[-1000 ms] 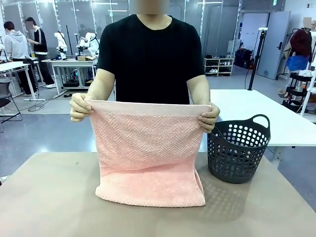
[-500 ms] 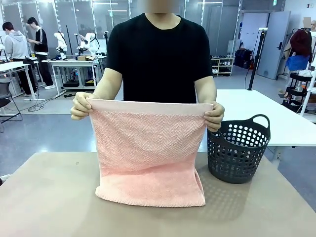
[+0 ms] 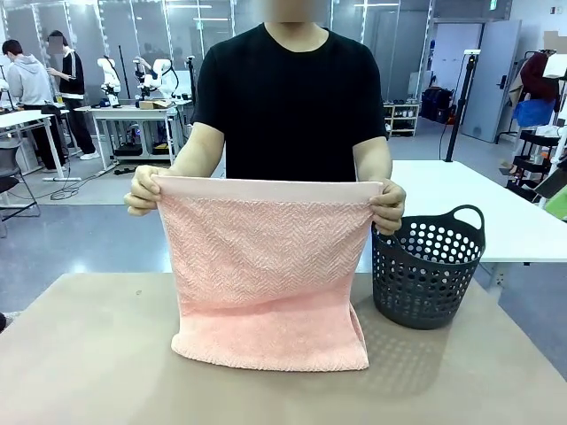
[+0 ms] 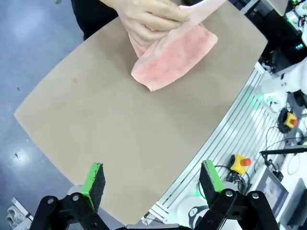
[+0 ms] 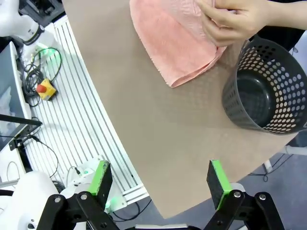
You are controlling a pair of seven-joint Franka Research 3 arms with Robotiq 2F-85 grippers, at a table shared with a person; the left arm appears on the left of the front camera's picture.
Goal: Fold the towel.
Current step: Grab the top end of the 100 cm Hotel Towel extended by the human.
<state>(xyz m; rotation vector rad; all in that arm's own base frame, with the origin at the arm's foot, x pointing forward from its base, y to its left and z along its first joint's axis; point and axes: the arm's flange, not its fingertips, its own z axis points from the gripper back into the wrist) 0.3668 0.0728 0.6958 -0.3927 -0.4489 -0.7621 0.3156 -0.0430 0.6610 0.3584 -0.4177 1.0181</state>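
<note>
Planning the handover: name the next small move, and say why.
Probably advance the open left gripper and right gripper toward the pink towel: the person's hands hold its top corners up, its lower part rests on the table, and both grippers hang well back.

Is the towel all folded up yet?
Not yet. No finished fold shows. In hand: the person's hands hold the towel up by its top corners, its bottom end lying on the table. The robot's left hand and right hand hover open above the table, touching nothing. Left: the folding itself.
</note>
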